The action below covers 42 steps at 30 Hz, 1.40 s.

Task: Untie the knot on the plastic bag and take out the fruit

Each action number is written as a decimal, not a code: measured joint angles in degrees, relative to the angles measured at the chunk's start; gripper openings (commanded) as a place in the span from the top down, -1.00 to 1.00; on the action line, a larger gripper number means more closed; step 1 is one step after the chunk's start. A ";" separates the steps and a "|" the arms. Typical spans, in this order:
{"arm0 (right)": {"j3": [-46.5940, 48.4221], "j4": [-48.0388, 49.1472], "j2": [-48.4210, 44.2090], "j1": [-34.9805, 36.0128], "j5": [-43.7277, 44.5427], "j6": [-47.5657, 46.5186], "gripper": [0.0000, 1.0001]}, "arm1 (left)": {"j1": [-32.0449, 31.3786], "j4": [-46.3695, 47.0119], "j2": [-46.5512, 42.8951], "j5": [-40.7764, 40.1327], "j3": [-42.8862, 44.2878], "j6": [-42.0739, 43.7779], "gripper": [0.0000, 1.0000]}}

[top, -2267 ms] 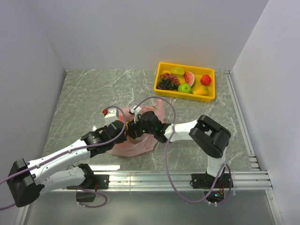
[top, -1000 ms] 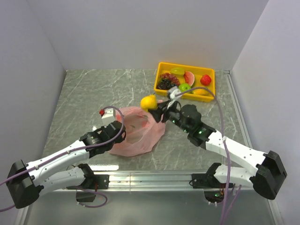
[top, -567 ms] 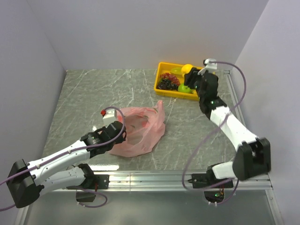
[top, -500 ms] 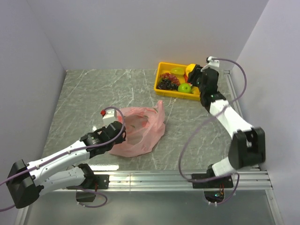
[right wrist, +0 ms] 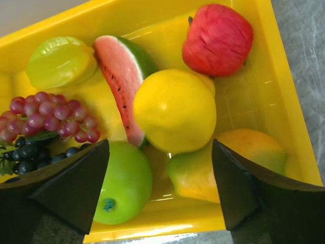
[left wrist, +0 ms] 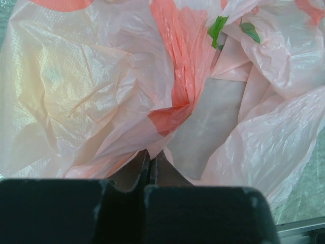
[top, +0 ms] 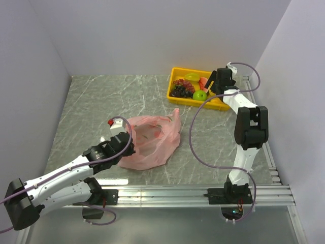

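Count, from my remote station: two arms, one plastic bag [top: 152, 142], one yellow tray [top: 202, 103].

In the tray I count five small fruit:
- one yellow lemon [right wrist: 175, 112]
- one red fruit [right wrist: 217, 40]
- one green apple [right wrist: 124, 185]
- one pale green starfruit [right wrist: 61, 61]
- one yellow-orange piece [right wrist: 254, 152]

One watermelon slice [right wrist: 119, 76] and one grape bunch [right wrist: 51, 117], part red and part dark, lie with them. The lemon rests on top, against the watermelon slice and over the yellow-orange piece.

Right gripper [right wrist: 160, 147]: it hangs over the tray at the far right of the table [top: 101, 101]. Its jaws are spread wide. The lemon sits between them with a clear gap on each side, so it is released and nothing is gripped.

Left gripper [left wrist: 151, 155]: its jaws are clenched, tips meeting. The pink film runs straight into the closed tips, so I record it as nipping a fold of the plastic bag at the bag's near left edge.

The plastic bag lies crumpled on the table in front of the left arm, well apart from the tray. Through the film I cannot tell what it contains.
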 measured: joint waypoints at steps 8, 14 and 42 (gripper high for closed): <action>-4.79 -0.07 -7.91 0.79 -4.57 -1.20 -0.65 | 0.02 -0.24 0.81 -0.52 0.00 1.20 0.99; -17.46 2.71 -29.59 10.75 -13.14 -7.74 -0.57 | 0.02 -2.27 0.74 -2.62 0.57 0.72 0.99; -42.47 11.17 -21.22 44.17 -18.80 -4.13 -0.53 | 0.46 -25.57 -6.97 -13.73 4.35 -18.34 0.99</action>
